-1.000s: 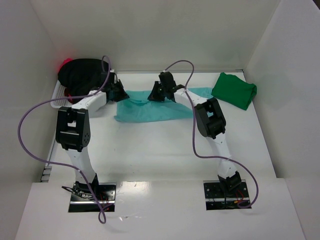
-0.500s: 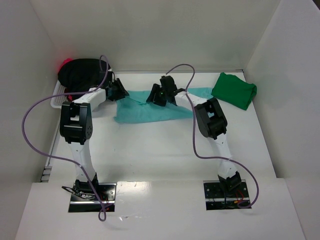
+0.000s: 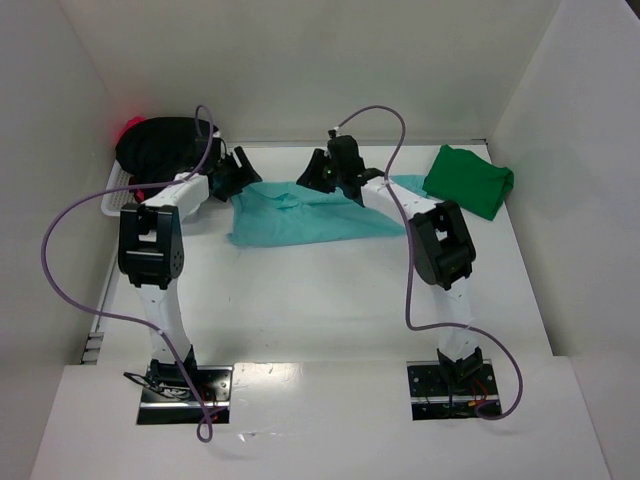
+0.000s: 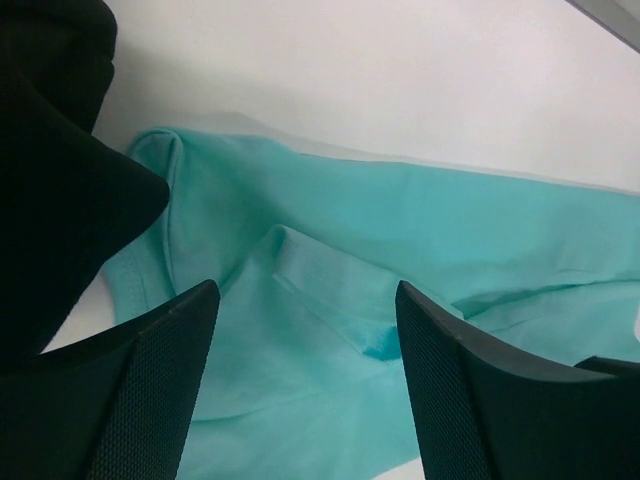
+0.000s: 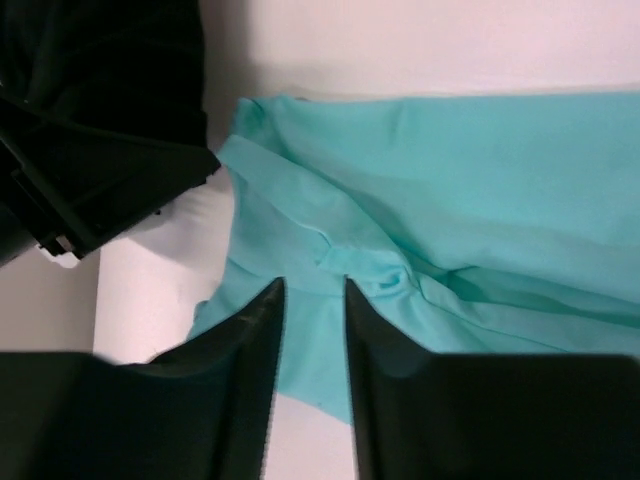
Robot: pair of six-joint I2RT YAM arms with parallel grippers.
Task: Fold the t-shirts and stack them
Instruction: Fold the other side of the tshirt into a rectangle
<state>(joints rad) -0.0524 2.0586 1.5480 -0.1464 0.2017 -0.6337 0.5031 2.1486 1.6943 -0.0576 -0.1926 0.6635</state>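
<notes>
The light teal t-shirt (image 3: 310,212) lies partly folded and rumpled at the back middle of the table, also in the wrist views (image 4: 330,230) (image 5: 450,190). My left gripper (image 3: 240,170) (image 4: 303,300) hovers open over the shirt's left end with nothing between its fingers. My right gripper (image 3: 322,176) (image 5: 311,288) hangs over the shirt's upper middle, jaws a narrow gap apart, teal cloth showing through the gap and nothing pinched. A folded dark green t-shirt (image 3: 468,182) lies at the back right. The black t-shirt (image 3: 163,145) and a bit of the red-pink one (image 3: 128,128) are heaped at the back left.
A white basket (image 3: 118,195) under the black heap stands against the left wall. White walls close the table on the left, back and right. Purple cables loop over both arms. My left arm's dark wrist (image 5: 100,150) shows in the right wrist view.
My left gripper opened and let go of the teal shirt's left end. My right gripper opened, then narrowed again, and moved slightly toward the back. The shirt has settled flatter.
</notes>
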